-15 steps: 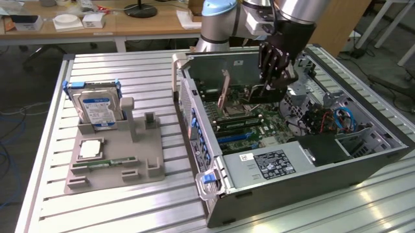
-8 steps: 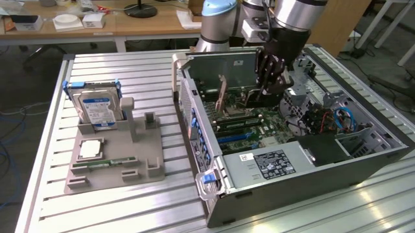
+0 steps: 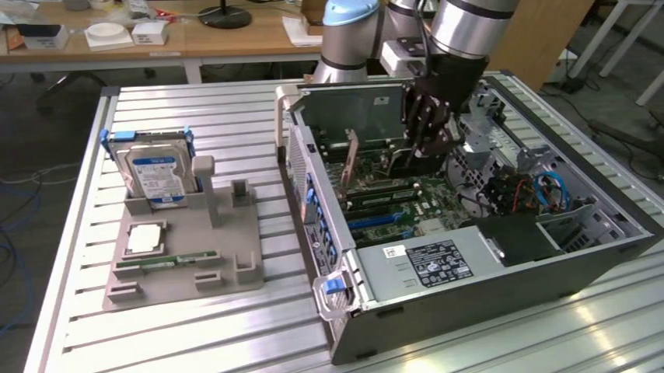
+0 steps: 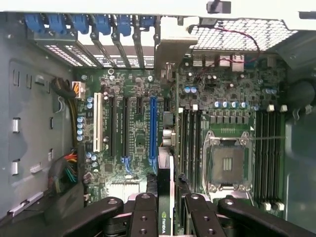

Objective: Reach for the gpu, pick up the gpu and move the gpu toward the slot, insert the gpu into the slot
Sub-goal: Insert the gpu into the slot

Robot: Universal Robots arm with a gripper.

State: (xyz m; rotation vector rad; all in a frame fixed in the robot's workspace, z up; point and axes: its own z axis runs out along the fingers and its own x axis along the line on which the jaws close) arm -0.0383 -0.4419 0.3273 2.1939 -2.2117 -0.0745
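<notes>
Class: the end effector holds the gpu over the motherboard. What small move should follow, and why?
Probably nudge the gpu sideways toward the long blue slot before lowering: the end effector grips it, and its edge looks offset beside that slot, not over it.

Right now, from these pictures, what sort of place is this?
Probably a robotics lab or workshop for computer assembly: an open black desktop computer case lies on a slotted aluminium table, the robot's hand grips a thin black-faced gpu card, and wooden desks stand behind.
</notes>
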